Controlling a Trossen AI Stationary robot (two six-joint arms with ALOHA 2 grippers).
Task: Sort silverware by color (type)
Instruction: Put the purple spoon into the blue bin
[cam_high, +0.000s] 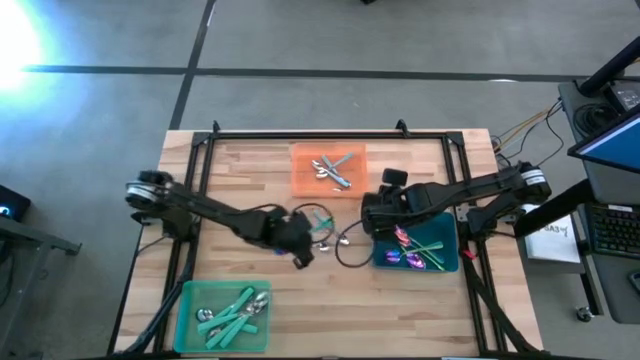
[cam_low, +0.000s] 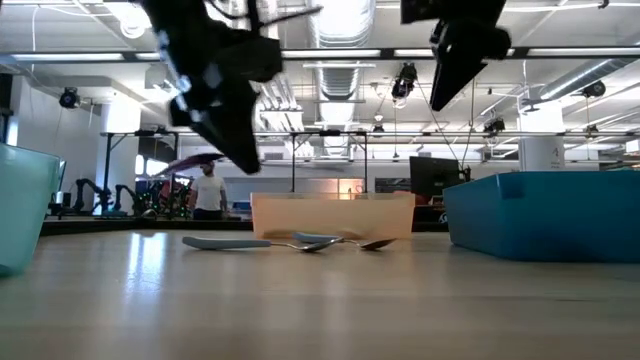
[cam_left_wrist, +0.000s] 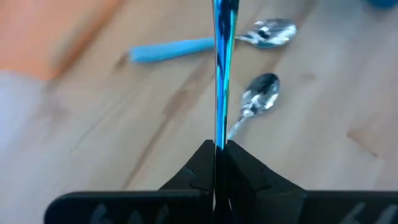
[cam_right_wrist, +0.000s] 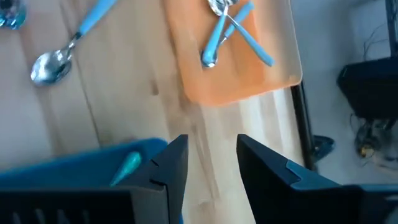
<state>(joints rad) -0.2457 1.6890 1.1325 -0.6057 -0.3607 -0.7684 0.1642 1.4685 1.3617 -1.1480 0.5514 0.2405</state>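
Left gripper (cam_left_wrist: 216, 149) clamped on an iridescent utensil (cam_left_wrist: 222, 74) mid-table, its long axis running straight out from the fingers. Blue tray on the right looks like its home, nearer the right arm. Right gripper (cam_right_wrist: 212, 155) jaws apart, empty, over the blue tray (cam_high: 447, 228); loose spoons (cam_high: 350, 240) lie between arms.
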